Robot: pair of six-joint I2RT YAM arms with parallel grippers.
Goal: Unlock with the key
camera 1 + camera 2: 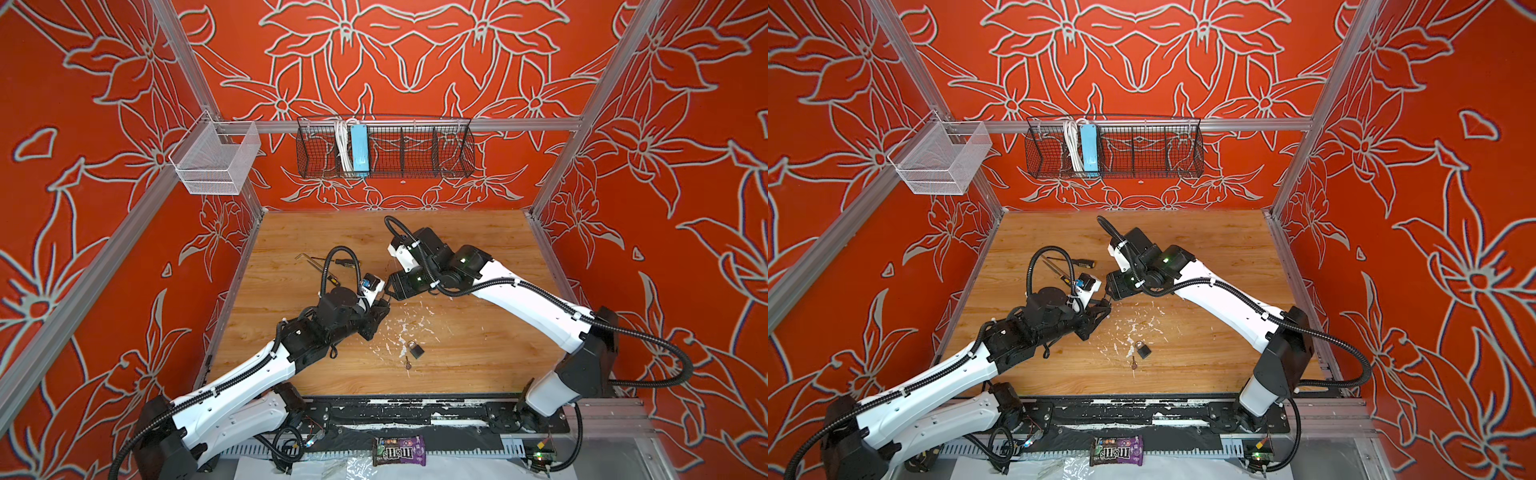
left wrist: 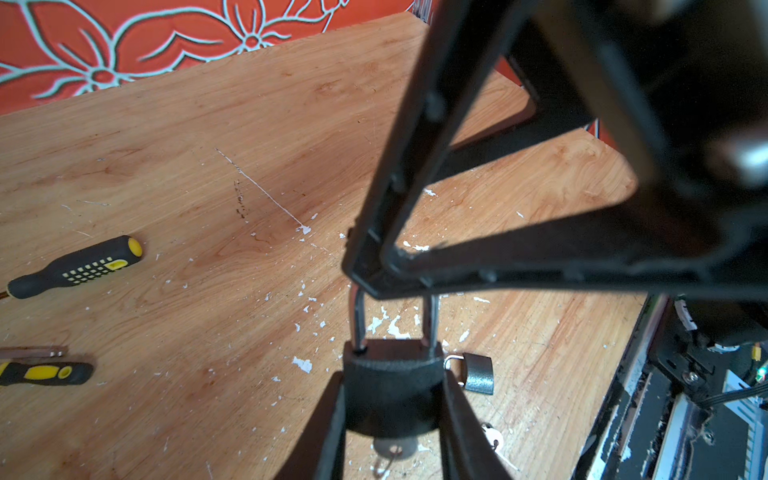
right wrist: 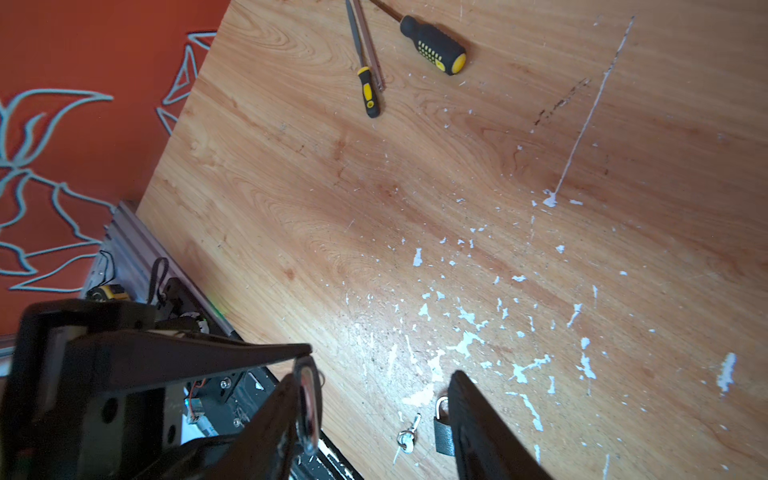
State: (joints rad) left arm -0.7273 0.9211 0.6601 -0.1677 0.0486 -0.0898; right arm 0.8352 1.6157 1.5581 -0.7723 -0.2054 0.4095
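In the left wrist view my left gripper (image 2: pixel 392 386) is shut on a black padlock (image 2: pixel 392 395), held above the table. Its silver shackle (image 2: pixel 358 320) points away toward my right gripper. A round key head (image 2: pixel 395 449) shows under the lock body. One finger (image 2: pixel 419 124) of the right gripper meets the shackle top. In the right wrist view my right gripper (image 3: pixel 374 376) stands open, with the loose key and small padlock on the table showing between its jaws. Both grippers meet mid-table in both top views, the left gripper (image 1: pixel 380 311) below the right gripper (image 1: pixel 388 291). I cannot tell whether the shackle is released.
A small second padlock (image 1: pixel 417 350) and a loose key (image 1: pixel 408 365) lie on the wooden table (image 1: pixel 478 249) near its front. Two black-and-yellow screwdrivers (image 3: pixel 434 45) (image 3: pixel 370 93) lie at the back left. White flecks dot the middle. A black wire basket (image 1: pixel 384 147) hangs on the back wall.
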